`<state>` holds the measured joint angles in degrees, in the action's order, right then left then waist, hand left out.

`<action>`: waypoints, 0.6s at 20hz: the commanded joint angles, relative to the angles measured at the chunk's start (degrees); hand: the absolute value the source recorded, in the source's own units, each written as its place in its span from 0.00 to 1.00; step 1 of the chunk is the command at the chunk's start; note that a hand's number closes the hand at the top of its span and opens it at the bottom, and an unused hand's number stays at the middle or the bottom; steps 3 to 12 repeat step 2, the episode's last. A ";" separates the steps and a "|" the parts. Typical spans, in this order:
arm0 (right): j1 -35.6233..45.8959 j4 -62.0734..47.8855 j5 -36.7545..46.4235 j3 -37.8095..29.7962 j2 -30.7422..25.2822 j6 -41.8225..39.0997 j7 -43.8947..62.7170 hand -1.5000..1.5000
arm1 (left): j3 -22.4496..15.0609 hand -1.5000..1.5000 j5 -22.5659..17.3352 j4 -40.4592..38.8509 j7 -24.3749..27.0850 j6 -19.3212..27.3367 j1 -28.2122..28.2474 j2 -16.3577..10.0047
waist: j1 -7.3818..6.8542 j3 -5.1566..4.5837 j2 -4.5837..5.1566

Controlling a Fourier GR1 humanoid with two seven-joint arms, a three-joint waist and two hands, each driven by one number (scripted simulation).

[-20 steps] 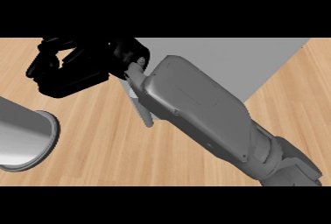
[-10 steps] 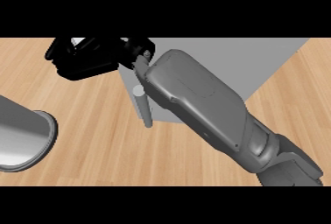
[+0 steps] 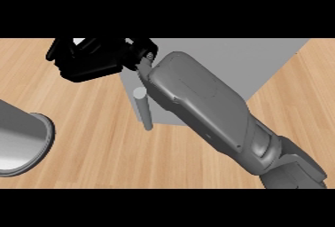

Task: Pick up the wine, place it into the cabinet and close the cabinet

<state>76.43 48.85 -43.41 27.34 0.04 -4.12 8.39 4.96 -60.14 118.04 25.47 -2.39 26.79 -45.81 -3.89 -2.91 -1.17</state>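
My right hand (image 3: 91, 64) is at the upper left corner of the grey cabinet (image 3: 262, 62); its fingers are clenched round a pale thing, mostly hidden, which I take for the wine (image 3: 79, 42); the forearm crosses the cabinet from the lower right; a grey bar handle (image 3: 145, 111) shows at the cabinet's left edge, over the wooden bench (image 3: 98, 146).

The grey right forearm (image 3: 209, 111) covers much of the grey cabinet (image 3: 262, 62); the top edge crops the black right hand (image 3: 91, 62).
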 commanded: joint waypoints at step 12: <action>-2.57 -7.62 0.72 -4.86 -8.45 3.10 -2.30 1.00 | -1.86 0.00 -0.19 2.10 -1.89 1.88 -1.39 -0.14 | 4.04 2.93 3.26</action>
